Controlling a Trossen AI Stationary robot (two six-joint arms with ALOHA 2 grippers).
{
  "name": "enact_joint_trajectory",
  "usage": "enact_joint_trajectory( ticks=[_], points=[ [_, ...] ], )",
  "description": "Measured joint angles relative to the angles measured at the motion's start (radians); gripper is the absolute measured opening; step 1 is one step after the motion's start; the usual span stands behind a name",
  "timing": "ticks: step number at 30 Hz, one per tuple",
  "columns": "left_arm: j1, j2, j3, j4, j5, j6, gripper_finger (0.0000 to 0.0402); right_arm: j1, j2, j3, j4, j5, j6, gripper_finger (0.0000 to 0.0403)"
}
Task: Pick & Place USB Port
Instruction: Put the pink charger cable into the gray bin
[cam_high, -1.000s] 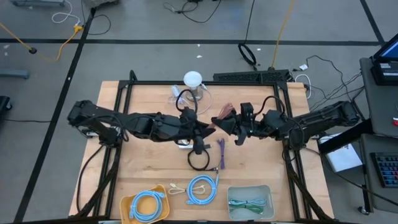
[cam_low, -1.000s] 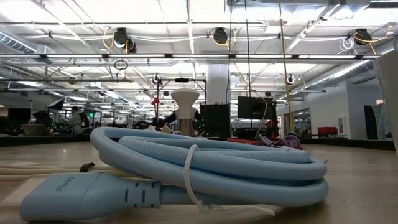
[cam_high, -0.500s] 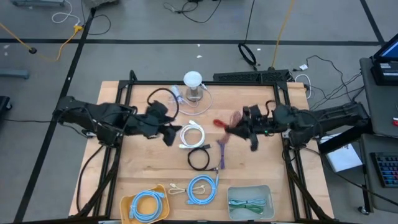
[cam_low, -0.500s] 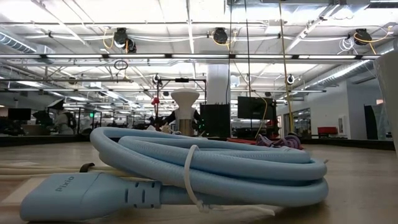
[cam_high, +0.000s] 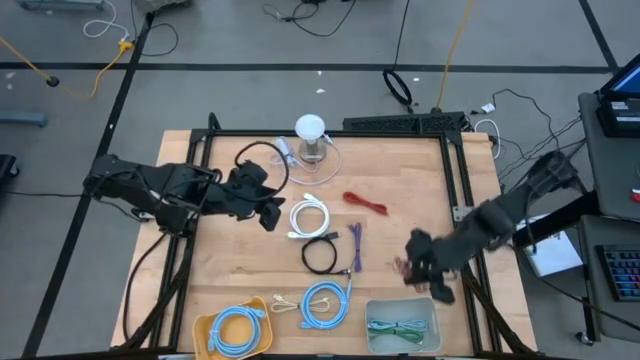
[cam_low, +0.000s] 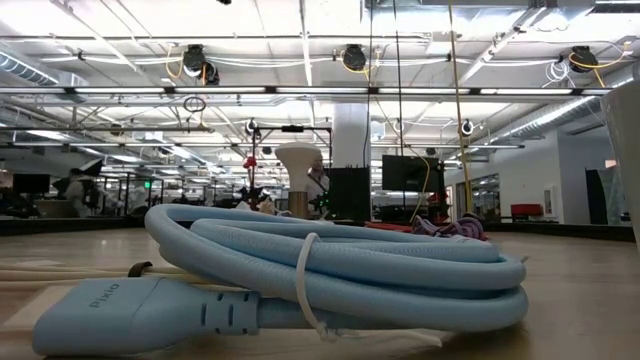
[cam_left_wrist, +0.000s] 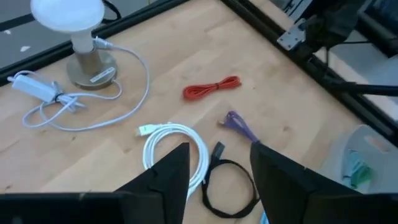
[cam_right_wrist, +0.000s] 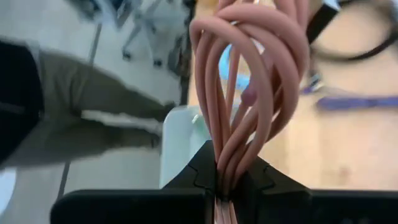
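My right gripper (cam_high: 408, 264) is over the table's near right part, just on the far side of the pale tray (cam_high: 432, 308). It is shut on a coiled pink cable (cam_right_wrist: 249, 74), which shows as a small pink bundle in the high view (cam_high: 401, 266). My left gripper (cam_high: 268, 212) is open and empty, hovering left of the white cable (cam_high: 308, 217); its fingers (cam_left_wrist: 168, 177) stand apart in the left wrist view. On the wood lie a red cable (cam_high: 365, 203), a purple cable (cam_high: 355, 245) and a black cable (cam_high: 320, 255). My right gripper pinches several strands of the pink cable's coil (cam_right_wrist: 225, 174) together between its two fingers, at the tied middle of the bundle. The fingers come from the table's right side, slanting down. The rest of the coil stands out on both sides of the fingers, clear of the table.
A white lamp (cam_high: 311, 135) with its cord stands at the far middle. A yellow bowl (cam_high: 205, 332) with a blue cable, a cream cable (cam_high: 285, 302) and a blue coil (cam_high: 323, 303) lie near the front edge. The tray holds green cables. A blue coil (cam_low: 330, 270) fills the low view.
My right gripper has swung from the table's middle toward the near right, down to beside the pale tray, carrying the pink cable clear of the table. My left gripper first drew back from the middle toward the table's left edge and has then stayed there, open.
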Motion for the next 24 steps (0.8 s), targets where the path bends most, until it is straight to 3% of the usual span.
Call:
enact_joint_trajectory(
  ticks=[8, 14, 24],
  points=[
    [0.015, 0.001, -0.074, 0.001, 0.095, -0.013, 0.0171, 0.119, 0.269, 0.076, 0.008, -0.051, 0.096, 0.0013],
    [-0.009, 0.001, -0.113, 0.0, 0.161, -0.012, 0.0177, 0.17, 0.402, 0.118, 0.012, -0.079, 0.223, 0.0013],
    [-0.112, 0.001, -0.114, 0.002, 0.113, -0.027, 0.0154, 0.204, 0.522, 0.133, -0.068, -0.084, 0.327, 0.0013]
  ],
)
